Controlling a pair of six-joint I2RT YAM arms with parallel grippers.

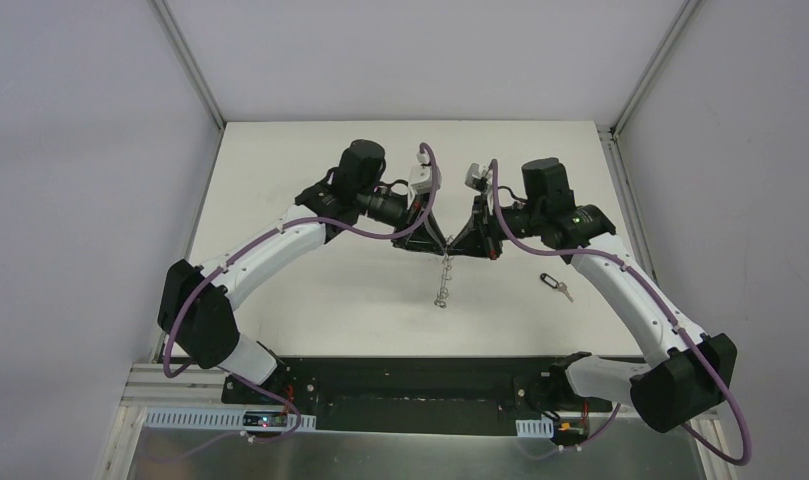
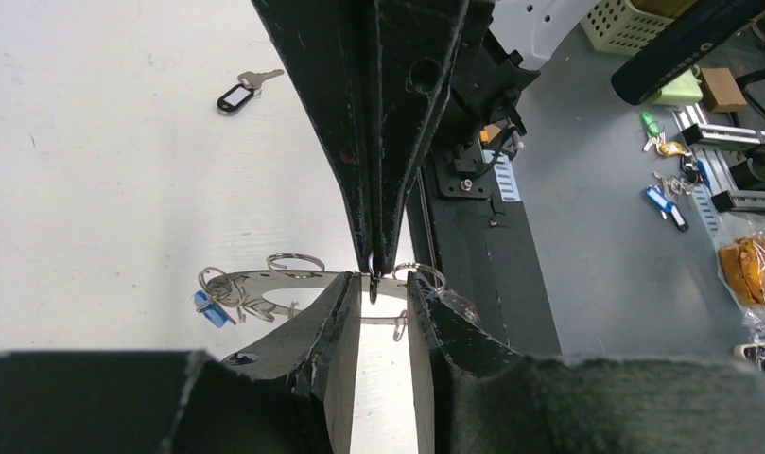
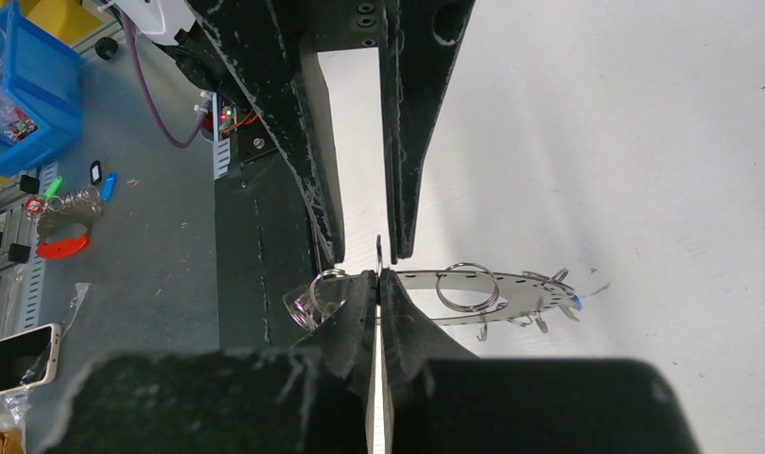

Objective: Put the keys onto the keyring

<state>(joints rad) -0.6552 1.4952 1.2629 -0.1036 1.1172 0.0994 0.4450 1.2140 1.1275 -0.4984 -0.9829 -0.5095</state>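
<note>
At table (image 1: 310,300) centre, left gripper (image 2: 380,284): jaws slightly apart, loosely straddling keyring (image 2: 274,280) rim. Ring is a flat grey metal disc with wire loops at its edge, blue key (image 2: 208,309) attached. Next, right gripper (image 3: 378,280): jaws pinched tight on wire loop at rim. Far right, black key (image 1: 552,283) lying flat on the white top.

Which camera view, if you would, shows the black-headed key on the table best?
The left wrist view: the black-headed key lies unobstructed on the table, head and silver blade distinct. The top external view shows it only as a tiny dark shape beside the right arm. The right wrist view misses it.
</note>
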